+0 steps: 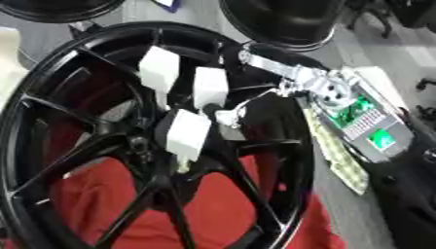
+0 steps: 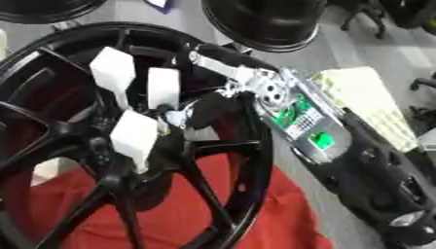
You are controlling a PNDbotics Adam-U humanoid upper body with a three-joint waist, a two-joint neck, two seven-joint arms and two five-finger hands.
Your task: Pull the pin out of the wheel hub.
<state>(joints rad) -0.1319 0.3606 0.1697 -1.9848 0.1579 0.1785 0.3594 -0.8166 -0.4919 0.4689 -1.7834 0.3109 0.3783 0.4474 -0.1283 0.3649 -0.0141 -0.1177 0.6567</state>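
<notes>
The right arm [image 2: 357, 146] comes in from the right, close to the camera. Its hand [image 1: 200, 97] reaches over the black wheel [image 1: 51, 97] on the red cloth [image 1: 213, 209], white fingers bent down at the hub [image 1: 149, 146]. The pin is hidden, so whether they grip it cannot be told. It should pull straight out

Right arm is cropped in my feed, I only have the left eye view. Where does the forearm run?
Observer: In the right eye view the forearm runs down to the lower right corner, outside the wheel.
Operator: Cream pad under it, how far does it go?
Observer: The pad shows wide on the arm's right side, ribbed, almost to the picture's right edge.
Operator: Pin visible from that eye?
Observer: No. The right hand sits over the wheel's middle there too; I can make out no pin.
</notes>
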